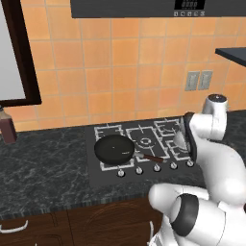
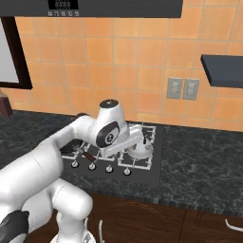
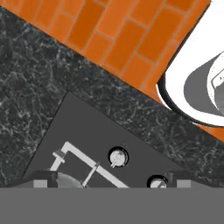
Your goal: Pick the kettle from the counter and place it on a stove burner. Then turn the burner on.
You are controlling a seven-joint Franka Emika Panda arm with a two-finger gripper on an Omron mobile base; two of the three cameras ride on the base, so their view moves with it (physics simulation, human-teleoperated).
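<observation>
The silvery kettle (image 2: 141, 150) sits upright on the front right stove burner (image 2: 137, 161) of the black cooktop. In the left base view only a sliver of the kettle (image 1: 179, 139) shows beside my forearm. My gripper (image 2: 133, 143) is low at the kettle's left side, mostly hidden behind my wrist. In the hand view the gripper (image 3: 112, 183) is open, its fingertips (image 3: 40, 182) set wide apart at the bottom. A bit of the kettle's silvery dome (image 3: 65, 180) lies between them, near the left tip. The dark marbled counter (image 1: 43, 168) surrounds the stove.
A round black frying pan (image 1: 114, 148) rests on the front left burner, handle pointing right. A row of knobs (image 1: 156, 167) lines the cooktop's front edge; two knobs (image 3: 118, 157) show close below the hand. A brown bottle (image 1: 7, 127) stands far left. Wall outlets (image 2: 183, 88) are behind.
</observation>
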